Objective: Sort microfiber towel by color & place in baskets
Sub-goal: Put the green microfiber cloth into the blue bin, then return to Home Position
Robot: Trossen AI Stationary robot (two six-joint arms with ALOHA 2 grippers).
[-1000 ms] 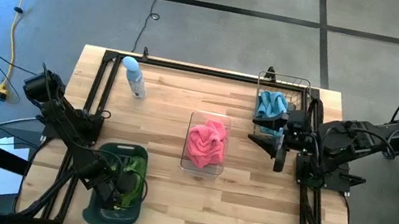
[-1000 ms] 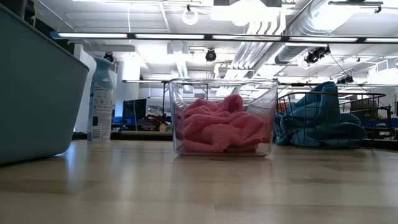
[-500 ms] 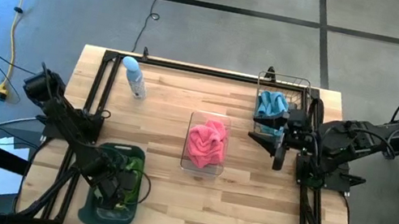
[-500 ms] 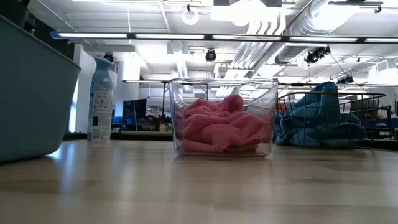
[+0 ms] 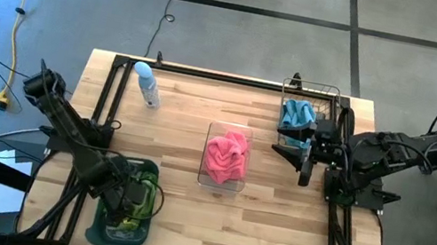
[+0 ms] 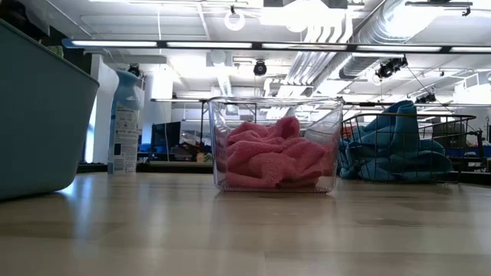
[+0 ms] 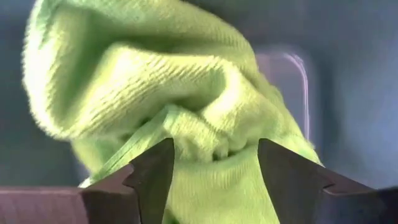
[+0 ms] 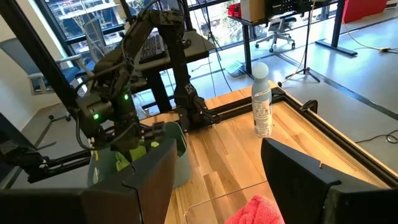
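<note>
My left gripper (image 5: pixel 128 206) reaches down into the dark green tub (image 5: pixel 102 233) at the table's near left, where lime green towels (image 5: pixel 138 199) lie. In the left wrist view its fingers stand open (image 7: pixel 214 146) with a bunched green towel (image 7: pixel 186 99) between and beyond them. My right gripper (image 5: pixel 305 161) hovers open (image 8: pixel 217 180) at the right, near the wire basket (image 5: pixel 323 91) holding blue towels (image 5: pixel 297 114). Pink towels (image 5: pixel 226 158) fill the clear bin (image 5: pixel 231 128) mid-table. My left gripper points down into the tub with the green towel's folds (image 7: pixel 205 134) lying between its open fingers. I cannot tell whether the fingers touch the cloth. The towel rests in the tub.
A pale blue bottle (image 5: pixel 146 84) stands at the far left. Black frame rails (image 5: pixel 209 74) run along the far and side edges. Bare wood lies between the tub and the clear bin (image 6: pixel 219 123) and along the near edge.
My left arm has shifted a little, its gripper staying inside the tub. The tub itself has slid slightly toward the table's left edge. My right arm has kept still.
</note>
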